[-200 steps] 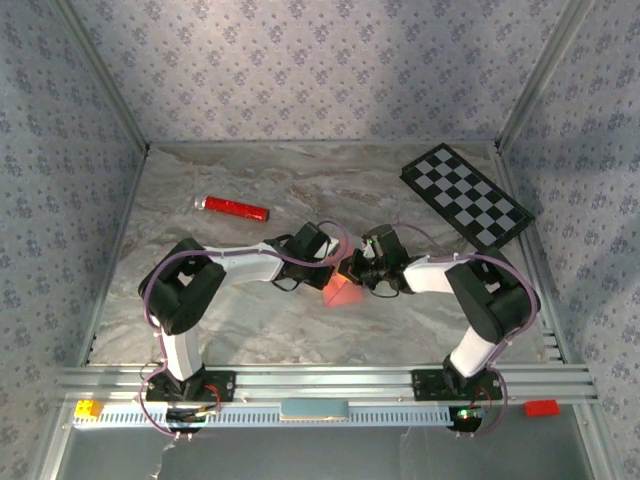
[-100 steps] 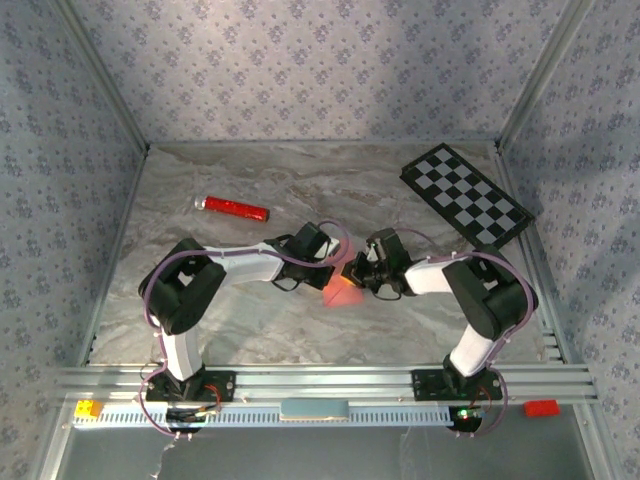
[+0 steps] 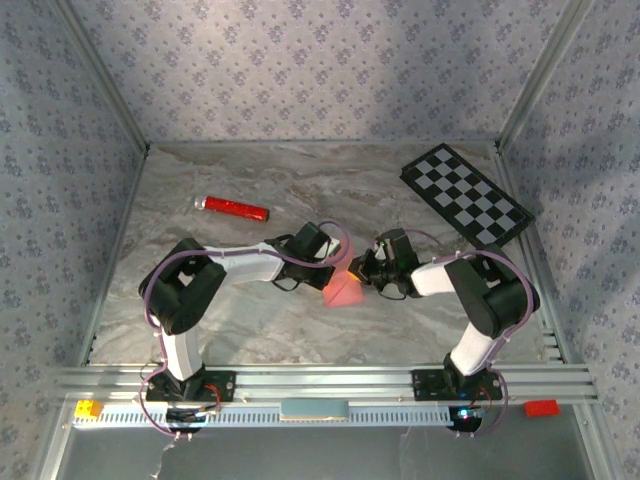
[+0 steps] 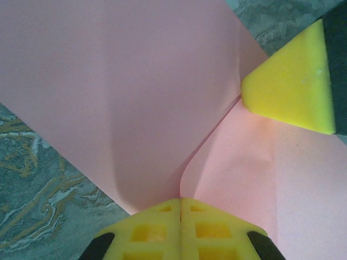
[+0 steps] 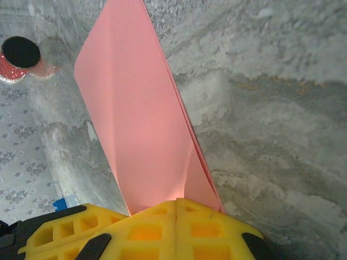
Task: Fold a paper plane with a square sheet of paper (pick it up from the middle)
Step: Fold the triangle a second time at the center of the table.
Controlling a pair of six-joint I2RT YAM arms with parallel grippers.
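The square sheet of paper (image 3: 343,292) is pink and folded double. It lies on the marble table near the middle, with its front part flat. My left gripper (image 3: 338,268) is shut on one edge of it. In the left wrist view the yellow pads (image 4: 180,201) meet on the crease of the paper (image 4: 135,97), and the right gripper's yellow fingertip (image 4: 293,86) presses on it at upper right. My right gripper (image 3: 360,270) is shut too, its closed tips pressing on the paper (image 5: 141,119) along the fold.
A red cylinder (image 3: 232,208) lies at the back left of the table and also appears as the red cylinder (image 5: 19,59) in the right wrist view. A black-and-white checkerboard (image 3: 467,195) lies at the back right. Patterned walls enclose the table, and an aluminium rail (image 3: 320,380) runs along the front.
My right gripper has drawn slightly to the right, and the pink paper between the grippers has stayed in place. The left arm has stayed put.
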